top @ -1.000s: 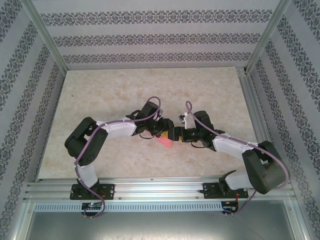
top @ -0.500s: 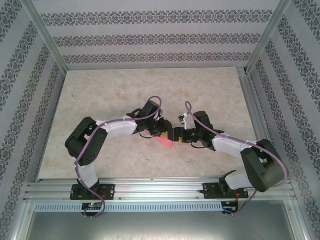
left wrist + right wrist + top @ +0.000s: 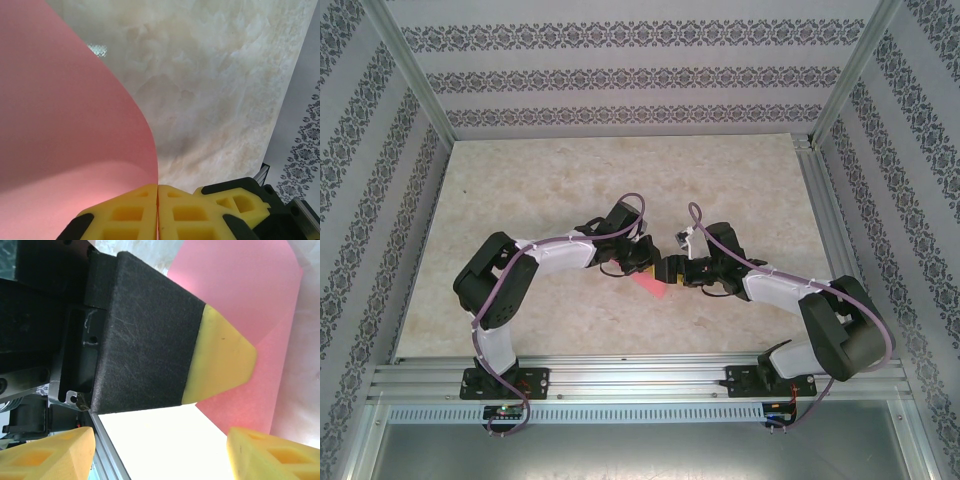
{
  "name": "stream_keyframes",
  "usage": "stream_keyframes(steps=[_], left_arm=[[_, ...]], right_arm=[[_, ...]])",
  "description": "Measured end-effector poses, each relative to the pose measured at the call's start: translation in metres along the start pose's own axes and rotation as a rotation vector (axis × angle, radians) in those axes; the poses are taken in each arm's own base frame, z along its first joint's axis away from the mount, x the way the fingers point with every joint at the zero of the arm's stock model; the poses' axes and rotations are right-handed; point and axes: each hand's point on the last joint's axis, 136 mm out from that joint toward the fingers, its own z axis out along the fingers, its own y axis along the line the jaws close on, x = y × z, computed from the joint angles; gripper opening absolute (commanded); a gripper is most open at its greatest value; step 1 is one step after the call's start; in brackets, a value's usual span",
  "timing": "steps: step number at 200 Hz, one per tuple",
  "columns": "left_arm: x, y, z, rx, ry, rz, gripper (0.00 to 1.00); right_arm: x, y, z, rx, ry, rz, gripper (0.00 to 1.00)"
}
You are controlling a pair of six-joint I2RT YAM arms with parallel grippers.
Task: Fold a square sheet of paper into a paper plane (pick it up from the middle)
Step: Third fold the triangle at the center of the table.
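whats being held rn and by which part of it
The left tool is shut on the pink paper, pinching it at its curled edge. The right tool stands open, holding nothing.

Left claw (image 3: 223, 358) lies across the pink paper (image 3: 250, 290).

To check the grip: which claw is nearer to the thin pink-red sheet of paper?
Left. The left claw is shut on the thin pink-red sheet of paper, pinching its edge. The right claw stands open, the sheet ahead of it, seemingly apart.
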Motion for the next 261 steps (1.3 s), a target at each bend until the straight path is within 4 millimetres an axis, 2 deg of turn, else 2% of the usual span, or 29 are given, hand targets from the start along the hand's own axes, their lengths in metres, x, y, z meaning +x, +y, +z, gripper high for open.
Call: stream_keyframes(steps=[35,75,101,141,181,206,233,261], left_arm=[[0.002,-0.002,0.001,0.008,0.017,0.021,0.03],[0.0,-0.006,-0.002,0.003,0.019,0.069,0.01],[0.001,0.002,-0.003,-0.022,0.03,0.091,0.01],[0.0,0.015,-0.006,-0.05,0.038,0.115,0.01],[-0.003,0.034,-0.013,-0.091,0.047,0.127,0.02],[-0.004,0.04,-0.016,-0.105,0.053,0.151,0.03],[-0.001,0.044,-0.017,-0.114,0.071,0.179,0.03],[-0.003,0.045,-0.016,-0.126,0.082,0.203,0.03]], right_arm=[[0.001,-0.001,0.0,0.004,0.005,0.007,0.7],[-0.005,-0.002,-0.006,0.029,-0.016,0.011,0.68],[-0.012,-0.003,-0.015,0.059,-0.047,0.009,0.61],[-0.014,-0.006,-0.017,0.1,-0.044,0.005,0.45],[-0.01,-0.014,-0.017,0.142,-0.019,0.024,0.39],[-0.002,-0.018,-0.011,0.16,0.015,0.039,0.37],[0.005,-0.014,-0.002,0.161,0.059,0.028,0.36],[0.009,-0.013,0.005,0.166,0.083,0.021,0.28]])
